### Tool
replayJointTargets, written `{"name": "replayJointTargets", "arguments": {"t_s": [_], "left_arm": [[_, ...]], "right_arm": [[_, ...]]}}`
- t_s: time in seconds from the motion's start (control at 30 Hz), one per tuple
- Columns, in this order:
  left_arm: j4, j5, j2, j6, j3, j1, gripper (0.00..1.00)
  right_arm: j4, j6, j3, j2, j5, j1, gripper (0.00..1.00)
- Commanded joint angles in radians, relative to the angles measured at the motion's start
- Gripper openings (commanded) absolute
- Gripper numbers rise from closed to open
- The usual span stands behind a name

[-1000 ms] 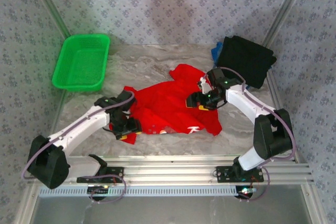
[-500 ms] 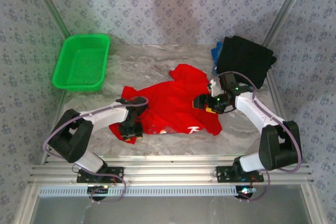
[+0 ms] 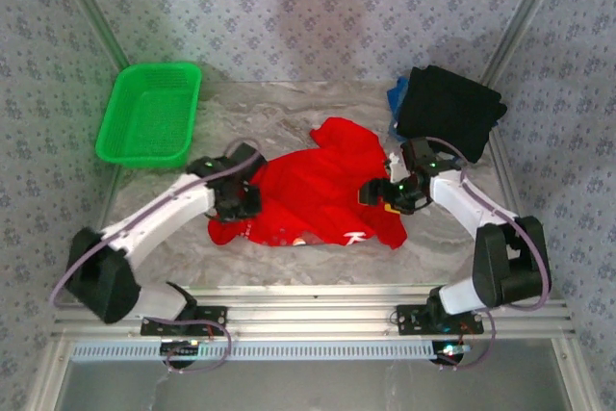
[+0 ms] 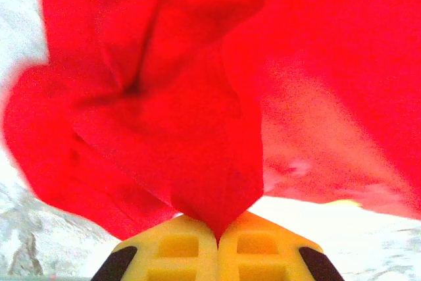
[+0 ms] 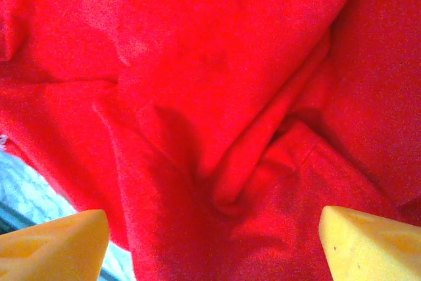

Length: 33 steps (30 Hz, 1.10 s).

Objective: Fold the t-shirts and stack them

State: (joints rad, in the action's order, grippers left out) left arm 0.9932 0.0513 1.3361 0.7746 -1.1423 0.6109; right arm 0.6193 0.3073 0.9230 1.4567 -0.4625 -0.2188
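Observation:
A crumpled bright red t-shirt (image 3: 322,180) lies in the middle of the table, a white-and-orange print showing at its near edge. My left gripper (image 3: 238,201) is at the shirt's left side; in the left wrist view its yellow fingers (image 4: 177,248) meet, shut on a pinched point of the red t-shirt (image 4: 197,129), which hangs lifted off the table. My right gripper (image 3: 378,192) hovers over the shirt's right part, open, its fingertips (image 5: 59,241) wide apart above a raised fold of the red t-shirt (image 5: 223,129). A folded black t-shirt (image 3: 449,108) lies on a blue one (image 3: 396,95) at the back right.
A green mesh basket (image 3: 149,115) stands at the back left corner. Patterned walls close the table on three sides, and a metal rail (image 3: 308,315) runs along the near edge by the arm bases.
My left gripper has shut on the red t-shirt's left edge and moved back from the near-left hem, lifting cloth. My right gripper has shifted slightly right and stayed open.

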Motion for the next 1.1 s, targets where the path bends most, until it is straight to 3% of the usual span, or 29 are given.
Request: {"name": "replayJointTargets", "arguments": {"t_s": [0.0,0.27,0.43,0.73,1.07], "left_arm": [[0.163,0.092,-0.085,-0.055,-0.064,-0.043,0.00],[0.147,0.047,-0.195,-0.064,-0.007,-0.094,0.00],[0.103,0.035,-0.238,-0.026,0.070,-0.093,0.00],[0.046,0.027,-0.270,0.013,0.180,-0.093,0.00],[0.024,0.028,-0.267,0.009,0.218,-0.095,0.00]], "right_arm": [[0.018,0.029,0.131,0.102,0.041,-0.008,0.83],[0.100,0.085,0.403,0.323,0.123,-0.107,0.79],[0.287,0.061,0.625,0.463,0.263,-0.207,0.75],[0.324,0.066,0.735,0.624,0.408,-0.278,0.66],[0.296,0.108,0.772,0.689,0.444,-0.294,0.54]]}}
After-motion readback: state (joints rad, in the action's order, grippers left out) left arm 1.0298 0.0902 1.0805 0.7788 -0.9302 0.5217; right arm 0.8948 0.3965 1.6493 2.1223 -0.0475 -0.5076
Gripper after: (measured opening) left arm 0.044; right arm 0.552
